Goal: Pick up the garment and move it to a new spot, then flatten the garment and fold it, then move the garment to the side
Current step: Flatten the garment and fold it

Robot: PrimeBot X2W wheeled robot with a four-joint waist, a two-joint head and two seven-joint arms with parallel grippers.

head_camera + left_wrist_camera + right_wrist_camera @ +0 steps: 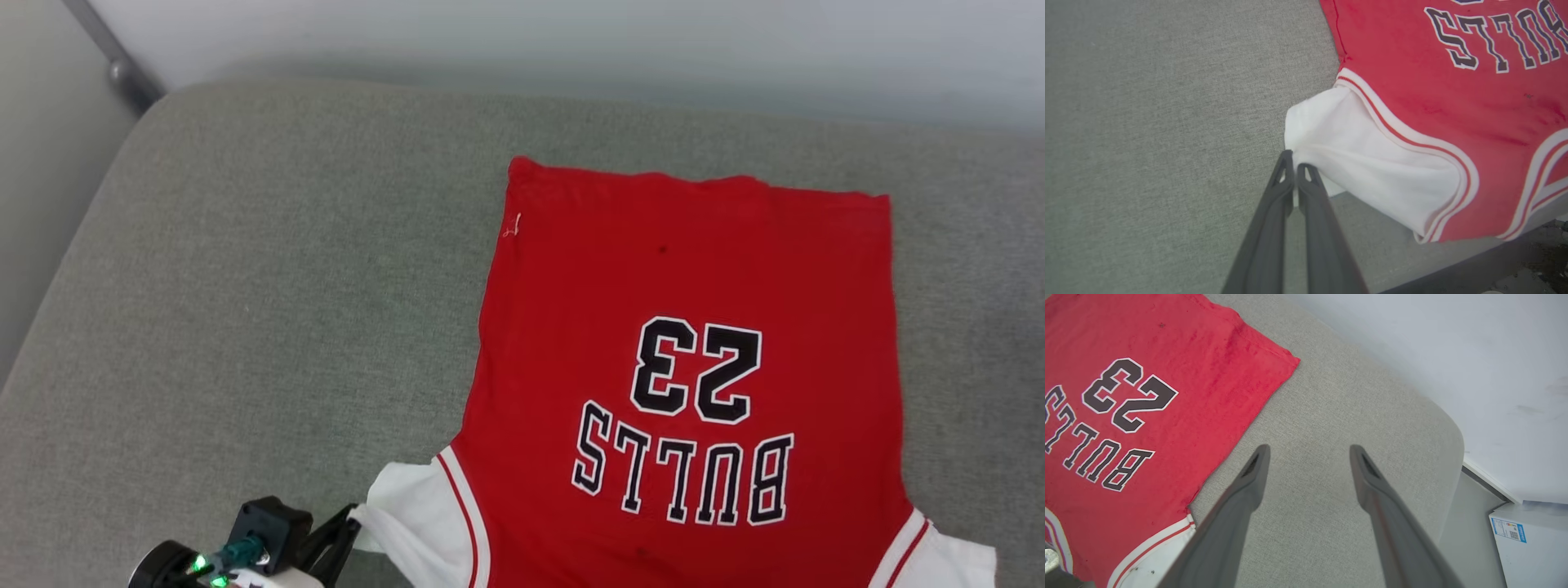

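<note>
The garment [571, 327] is thin matt cloth, the cushion [245, 286] coarse grey weave, the fingers [1265, 237] matt plastic.

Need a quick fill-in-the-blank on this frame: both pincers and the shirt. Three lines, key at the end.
1. The left pincer is shut on the shirt's ____ sleeve.
2. The right pincer hangs ____ over the grey cushion, beside the shirt.
3. The number printed on the shirt is ____.
Missing words: white; open; 23.
</note>
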